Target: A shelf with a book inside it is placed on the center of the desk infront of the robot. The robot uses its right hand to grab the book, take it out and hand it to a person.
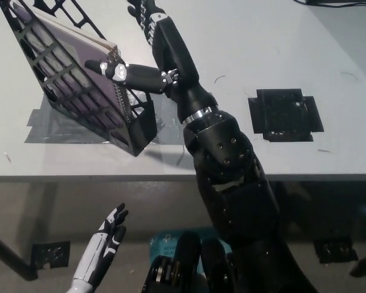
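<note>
A black wire shelf [79, 107] stands tilted at the desk's left. Inside it is a purple-covered book [64, 58] with a spiral binding along its right edge. My black right hand [166, 54] reaches over the shelf's right side, open. Its thumb [113, 68] stretches left across the book's spiral edge, and its fingers [145, 11] point away toward the far edge, beside the shelf's top. I cannot tell whether the thumb touches the book. My white left hand [105, 243] rests low at the lower left, below the desk edge, fingers apart.
Grey tape [46, 125] lies under the shelf. A black square plate [285, 114] sits on the desk [244, 43] to the right of my arm. The desk's front edge [79, 177] runs across the middle. Dark cables [338, 3] lie at the top right.
</note>
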